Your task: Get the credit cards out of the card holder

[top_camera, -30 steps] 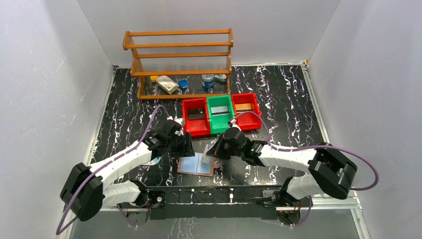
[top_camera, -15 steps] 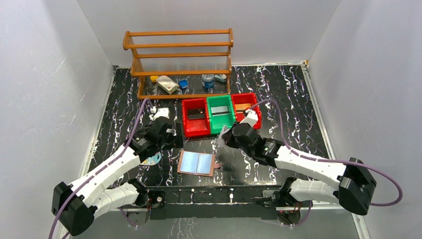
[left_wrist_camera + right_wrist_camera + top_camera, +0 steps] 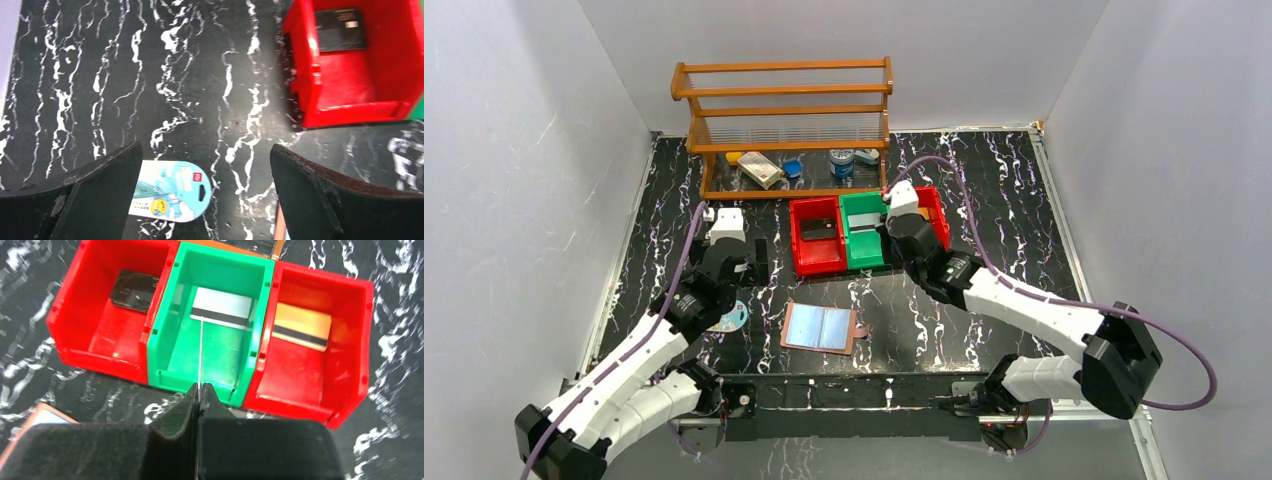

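Observation:
The card holder (image 3: 822, 328) lies open on the table near the front, a reddish-brown wallet with pale bluish inner pockets; its corner shows in the right wrist view (image 3: 36, 421). My right gripper (image 3: 201, 390) is shut on a thin credit card (image 3: 201, 352) seen edge-on, held over the front of the green bin (image 3: 165, 347). In the top view the right gripper (image 3: 890, 243) is at that bin (image 3: 865, 251). My left gripper (image 3: 205, 200) is open and empty, left of the wallet (image 3: 744, 268). A pale blue printed card with a rounded end (image 3: 170, 190) lies below it.
Three bins stand in a row behind the wallet. The left red bin (image 3: 75, 320) holds a black card, the green one a white card with a black stripe (image 3: 221, 307), the right red bin (image 3: 350, 365) an orange card. A wooden rack (image 3: 784, 130) stands at the back.
My right gripper has moved from the wallet back to the green bin with a card in it. My left arm has drawn away from the wallet to the left and back.

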Controlling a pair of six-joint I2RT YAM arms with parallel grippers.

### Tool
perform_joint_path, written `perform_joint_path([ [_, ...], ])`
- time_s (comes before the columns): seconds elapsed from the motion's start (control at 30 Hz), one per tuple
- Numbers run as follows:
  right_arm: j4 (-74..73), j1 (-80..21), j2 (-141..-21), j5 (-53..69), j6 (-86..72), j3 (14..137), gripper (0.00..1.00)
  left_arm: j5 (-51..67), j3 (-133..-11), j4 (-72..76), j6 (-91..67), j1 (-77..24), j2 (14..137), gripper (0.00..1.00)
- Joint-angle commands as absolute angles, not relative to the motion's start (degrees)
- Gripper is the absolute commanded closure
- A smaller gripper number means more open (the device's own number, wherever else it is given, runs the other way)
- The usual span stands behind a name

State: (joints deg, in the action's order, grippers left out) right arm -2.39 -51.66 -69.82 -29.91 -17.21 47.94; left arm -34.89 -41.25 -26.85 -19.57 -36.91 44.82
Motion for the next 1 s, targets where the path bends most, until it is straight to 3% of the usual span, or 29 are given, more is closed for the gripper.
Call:
perform_joint_path([
  [0.0,1.59,-48.9,-73.68,-22.03,1.94,52.8,1.0,-28.22,-39.41,-21.96,-15.34,-29.77,47.84,0.02],
  [0.1,3.07,-47.74,-78.77,-17.48,14.76,55.59,1.0,-21.59,-40.05,-22.63,-18.6,-25.25,53.23,0.02],
  [0.3,1.47,-43.98,-95.85,-14.07,32.58,66.22,1.0,-28.6,-39.53,-23.48,-19.41,-25.14,49.03,0.02],
  [0.47,2.11,-40.07,-105.2,-11.75,36.7,72.99,1.0,-29.37,-39.16,-23.31,-19.07,-25.14,47.58,0.02],
  [0.97,2.35,-39.73,-112.5,-11.46,45.08,76.0,0.97,-29.62,-39.04,-22.59,-18.59,-25.14,48.73,0.02],
])
